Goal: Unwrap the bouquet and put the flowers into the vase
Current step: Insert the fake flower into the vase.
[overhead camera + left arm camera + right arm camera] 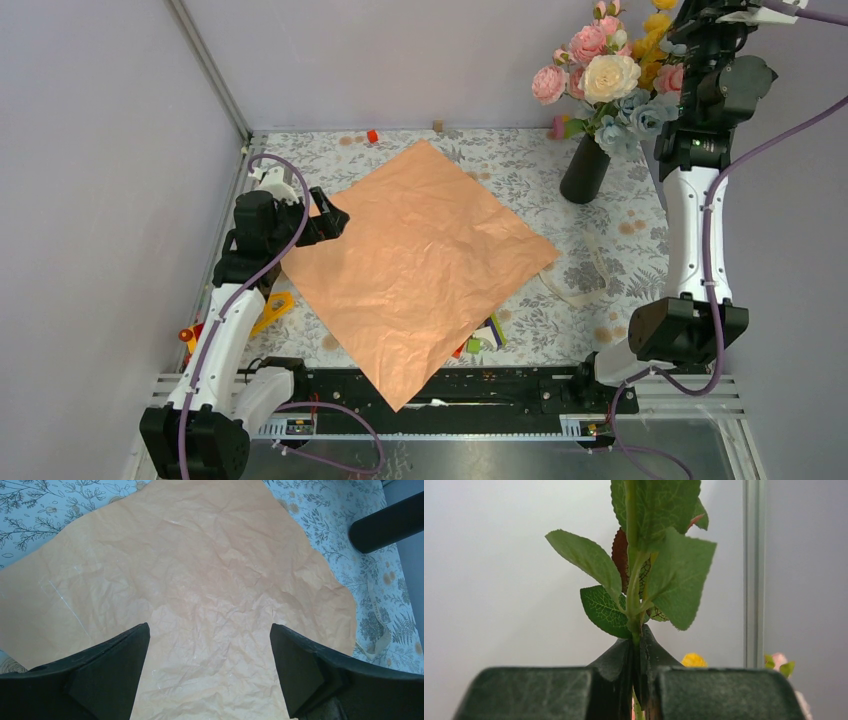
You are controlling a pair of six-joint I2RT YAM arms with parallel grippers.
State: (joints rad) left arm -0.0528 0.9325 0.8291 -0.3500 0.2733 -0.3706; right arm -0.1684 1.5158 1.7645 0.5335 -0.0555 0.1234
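Observation:
The peach wrapping paper [420,260] lies unfolded and flat on the table, with nothing on it. At the back right stands the black vase [585,172], holding the flowers [610,75] in pink, cream, yellow and pale blue. My right gripper [682,40] is raised high beside the blooms. In the right wrist view it [639,640] is shut on a thin green leafy stem [634,580]. My left gripper [335,222] hovers open over the paper's left edge. Its fingers [115,665] frame only paper [200,570], and the vase [387,522] shows far off.
A cream ribbon [585,275] lies loose on the floral tablecloth right of the paper. Small coloured items [480,340] peek from under the paper's near edge. A yellow piece [272,308] sits by the left arm. Enclosure walls close in at left and back.

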